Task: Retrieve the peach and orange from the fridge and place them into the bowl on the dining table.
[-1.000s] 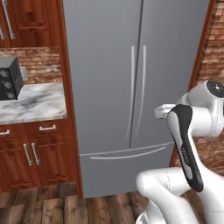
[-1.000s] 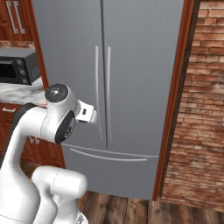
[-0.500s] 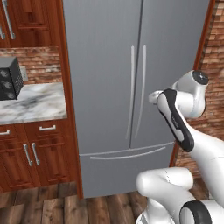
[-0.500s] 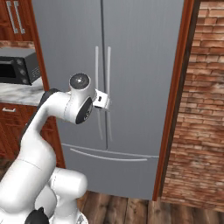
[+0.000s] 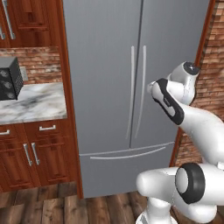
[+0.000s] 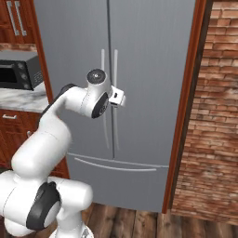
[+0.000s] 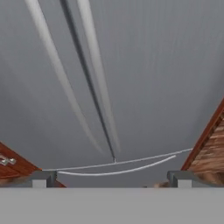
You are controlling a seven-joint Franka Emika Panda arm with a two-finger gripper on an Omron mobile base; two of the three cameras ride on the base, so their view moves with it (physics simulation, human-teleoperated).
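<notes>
The fridge [image 5: 105,87] [image 6: 148,69] stands straight ahead with both grey doors shut, so the peach and the orange are hidden. Its two long curved handles [image 5: 136,92] [image 6: 109,62] run down the middle seam. My gripper [image 6: 122,98] is raised in front of the doors at about mid-handle height, a short way off them. In the hand view the fridge [image 7: 153,87] lies ahead with the handles [image 7: 98,83] slanting down; my gripper [image 7: 111,179] is open with nothing between its tips. The bowl and the dining table are out of view.
A marble wall counter [image 5: 30,103] with a dark microwave [image 5: 8,78] [image 6: 18,69] sits left of the fridge, above reddish wood drawers [image 5: 35,153]. A brick wall [image 6: 214,116] closes the right side. The freezer drawer handle [image 5: 127,154] runs low across the fridge.
My arm has swung forward and up, carrying the hand toward the fridge's centre handles. The jaws stayed open; the fridge doors stayed shut.
</notes>
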